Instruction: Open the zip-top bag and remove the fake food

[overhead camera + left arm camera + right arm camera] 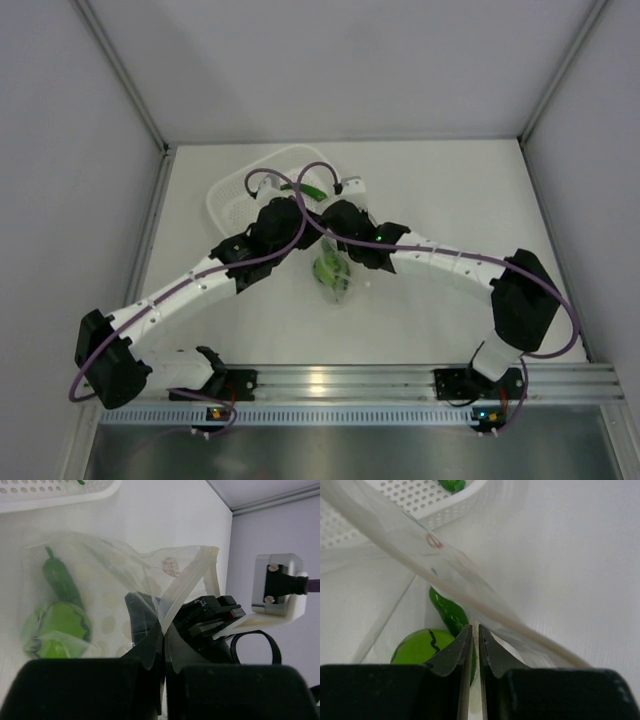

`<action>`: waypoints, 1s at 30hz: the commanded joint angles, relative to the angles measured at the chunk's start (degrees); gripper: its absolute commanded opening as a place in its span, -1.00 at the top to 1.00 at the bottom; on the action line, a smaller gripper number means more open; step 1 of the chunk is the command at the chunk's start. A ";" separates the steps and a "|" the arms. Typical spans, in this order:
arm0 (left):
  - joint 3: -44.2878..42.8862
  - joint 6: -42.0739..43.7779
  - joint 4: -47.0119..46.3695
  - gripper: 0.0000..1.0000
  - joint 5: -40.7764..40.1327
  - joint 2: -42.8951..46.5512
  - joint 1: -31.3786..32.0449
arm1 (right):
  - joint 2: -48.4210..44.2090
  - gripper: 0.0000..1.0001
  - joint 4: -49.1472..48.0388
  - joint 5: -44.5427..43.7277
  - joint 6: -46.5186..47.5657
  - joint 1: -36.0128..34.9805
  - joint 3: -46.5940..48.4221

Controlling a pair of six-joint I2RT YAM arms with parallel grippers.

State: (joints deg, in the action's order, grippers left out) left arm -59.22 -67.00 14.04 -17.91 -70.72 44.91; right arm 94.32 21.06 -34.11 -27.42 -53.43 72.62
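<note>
The zip-top bag [333, 275] is a clear crinkly pouch held up by my left gripper, its mouth partly spread. Inside it lie the lime-green ball fruit [57, 630] and one dark green pod [62, 582]; both also show in the right wrist view, the fruit [417, 647] and the pod [447, 610]. My left gripper [164, 632] is shut on one zip lip of the bag. My right gripper [475, 635] is shut inside the bag's mouth. In the top view the left gripper [300, 228] and right gripper [325, 228] sit close together above the bag. Another green pod [451, 484] lies in the basket.
A white perforated basket [240, 195] stands just behind the grippers at the back left, and it also shows in the left wrist view [50, 492] and the right wrist view [420, 500]. Grey walls close the table at the left, the right and the back.
</note>
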 commanded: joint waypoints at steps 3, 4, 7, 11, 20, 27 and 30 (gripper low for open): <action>0.95 -1.20 -5.08 1.00 2.09 2.69 -0.26 | -3.09 0.80 -3.66 -0.96 2.90 2.79 -5.11; 1.04 -1.20 -5.08 1.00 2.09 3.04 -0.26 | -3.35 0.80 -3.40 -1.31 3.68 3.50 -5.64; 1.39 -0.76 -5.60 1.00 2.27 3.22 -0.26 | -4.50 0.81 -0.06 -4.55 5.44 5.26 -6.52; 1.65 1.34 -5.61 1.00 3.06 2.61 -0.26 | -6.96 0.85 4.77 -12.35 8.52 6.58 -6.35; 1.65 7.94 -5.61 1.00 9.64 -3.63 -0.26 | -11.44 0.68 10.59 -12.00 13.00 9.66 -6.44; 0.60 9.34 -5.69 1.00 11.58 -8.64 -0.26 | -11.09 0.48 3.82 4.92 9.58 10.01 -12.32; 0.07 9.87 -5.69 1.00 11.58 -8.74 -0.26 | -9.95 0.39 5.30 5.54 8.35 10.10 -12.59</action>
State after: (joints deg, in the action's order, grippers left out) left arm -57.82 -58.96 10.39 -7.07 -80.18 44.88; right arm 84.07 27.49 -32.86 -16.86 -44.07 59.96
